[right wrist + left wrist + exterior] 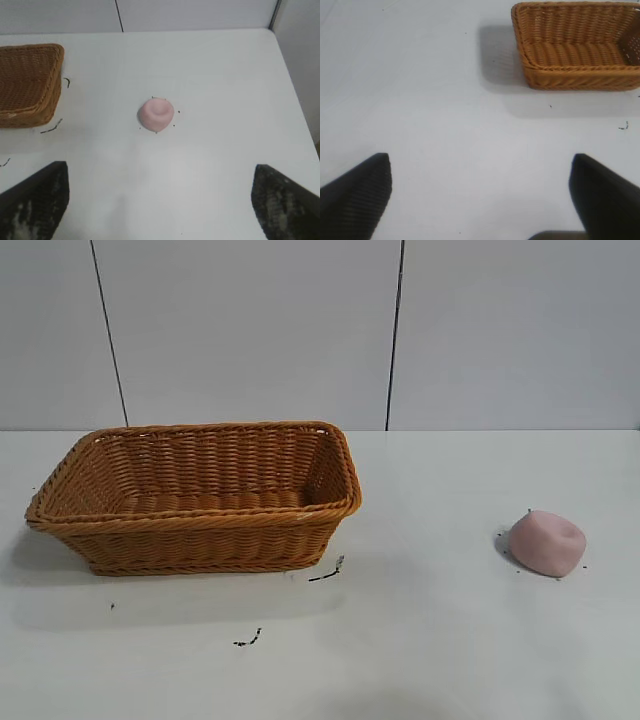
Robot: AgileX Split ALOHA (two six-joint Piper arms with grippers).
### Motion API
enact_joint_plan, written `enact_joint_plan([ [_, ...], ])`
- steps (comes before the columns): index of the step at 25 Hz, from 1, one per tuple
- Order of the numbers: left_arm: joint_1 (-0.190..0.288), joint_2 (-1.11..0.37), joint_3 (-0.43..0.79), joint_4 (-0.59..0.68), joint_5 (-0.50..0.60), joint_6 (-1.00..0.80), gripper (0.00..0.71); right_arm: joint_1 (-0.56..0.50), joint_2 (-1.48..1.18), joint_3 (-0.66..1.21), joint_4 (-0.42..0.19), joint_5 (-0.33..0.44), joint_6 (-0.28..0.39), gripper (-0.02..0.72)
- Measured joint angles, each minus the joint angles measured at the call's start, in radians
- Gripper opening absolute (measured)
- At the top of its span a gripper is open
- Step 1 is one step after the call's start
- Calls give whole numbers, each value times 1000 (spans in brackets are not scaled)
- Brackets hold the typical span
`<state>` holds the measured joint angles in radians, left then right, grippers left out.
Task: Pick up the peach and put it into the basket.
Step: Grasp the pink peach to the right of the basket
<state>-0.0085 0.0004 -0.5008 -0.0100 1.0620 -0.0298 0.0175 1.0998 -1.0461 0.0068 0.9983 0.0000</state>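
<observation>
Indoors, white table [450,640], pale panelled wall [250,330], basket [200,495], peach [546,542] apart

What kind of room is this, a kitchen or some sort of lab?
Probably a robot test bench, not a kitchen: a bare white table against plain grey wall panels, holding only an orange-brown woven wicker basket and a small pale pink peach-like lump.

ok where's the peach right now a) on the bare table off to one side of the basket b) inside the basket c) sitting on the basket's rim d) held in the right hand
a, the peach sits on the table, well apart from the basket, whose inside shows only wicker; in the right wrist view it lies ahead of the open right hand, untouched.
</observation>
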Motion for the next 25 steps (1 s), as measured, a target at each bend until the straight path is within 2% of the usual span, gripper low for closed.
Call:
enact_joint_plan([
  [8, 0, 0, 0, 0, 0, 0, 693, 45, 453, -215, -7, -17, -54, 687],
  [21, 0, 0, 0, 0, 0, 0, 693, 50, 859, -239, 0, -239, -56, 687],
  [25, 0, 0, 0, 0, 0, 0, 693, 50, 922, -239, 0, -281, -57, 687],
])
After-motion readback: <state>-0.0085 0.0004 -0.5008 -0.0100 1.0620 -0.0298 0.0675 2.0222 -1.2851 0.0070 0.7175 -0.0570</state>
